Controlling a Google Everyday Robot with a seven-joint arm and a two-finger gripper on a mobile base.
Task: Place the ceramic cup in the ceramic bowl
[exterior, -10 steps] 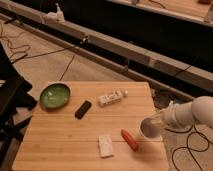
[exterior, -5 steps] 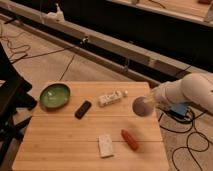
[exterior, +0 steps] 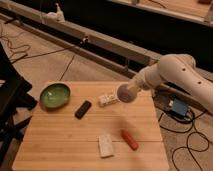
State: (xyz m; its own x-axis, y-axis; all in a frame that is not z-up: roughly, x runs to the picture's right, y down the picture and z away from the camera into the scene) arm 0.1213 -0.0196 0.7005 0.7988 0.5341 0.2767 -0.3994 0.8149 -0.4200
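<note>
The green ceramic bowl [exterior: 55, 95] sits at the table's far left corner. The pale ceramic cup [exterior: 125, 93] is held roughly upright in the air above the table's right half, its open mouth facing the camera. My gripper [exterior: 132, 89] comes in from the right on a white arm and is shut on the cup, its fingers at the cup's upper right rim. The cup is well to the right of the bowl, just right of a small white bottle.
On the wooden table [exterior: 65, 145] lie a black rectangular object [exterior: 83, 109], a small white bottle [exterior: 107, 98], a flat white block [exterior: 105, 145] and a red-orange object [exterior: 129, 139]. Cables and a blue box [exterior: 178, 107] lie on the floor at right.
The arm has carried the already lifted cup further up and left, toward the table's middle. Everything else on the table has stayed put.
</note>
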